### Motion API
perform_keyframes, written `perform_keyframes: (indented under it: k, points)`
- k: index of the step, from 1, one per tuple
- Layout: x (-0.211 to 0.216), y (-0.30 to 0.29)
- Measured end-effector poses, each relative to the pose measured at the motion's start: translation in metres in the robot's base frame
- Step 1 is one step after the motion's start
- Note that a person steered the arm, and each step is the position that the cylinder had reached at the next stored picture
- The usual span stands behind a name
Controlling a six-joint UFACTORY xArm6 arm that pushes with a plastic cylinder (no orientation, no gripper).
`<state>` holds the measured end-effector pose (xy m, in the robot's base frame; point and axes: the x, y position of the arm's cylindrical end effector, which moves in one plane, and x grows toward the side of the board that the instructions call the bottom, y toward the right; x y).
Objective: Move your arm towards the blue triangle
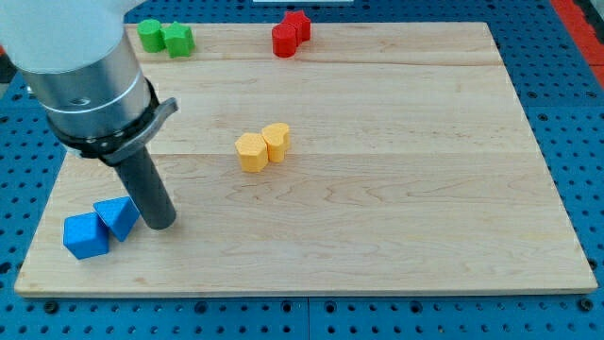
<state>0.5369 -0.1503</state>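
Light wooden board (pixel 377 189) lies on a blue perforated table (pixel 566 142). No fingers on this rig, only a straight dark rod, so nothing is grasped or clenched. My tip (pixel 160 227) sits on the board near the view's bottom left, just to the view's right of the blue triangle block (pixel 117 216); touching or a hair apart, cannot tell. The blue triangle is at the view's bottom-left corner of the board, pressed against a blue cube-like block (pixel 86 235) on its lower left.

Two yellow blocks sit mid-board, touching each other: a yellow hexagon-like block (pixel 252 151) and a yellow rounded block (pixel 276 140), shape of the latter unclear. Well apart from my tip.

Along the view's top edge: two green blocks (pixel 165 37) side by side at the left, just to the view's right of the arm's grey housing (pixel 90 80); two red blocks (pixel 291 33) touching near the top centre. Exact shapes hard to make out.
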Motion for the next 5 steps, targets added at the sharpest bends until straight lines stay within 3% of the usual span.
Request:
perform_keyframes:
  k: [2, 5]
  points:
    - [0.056, 0.046]
    - [0.055, -0.005]
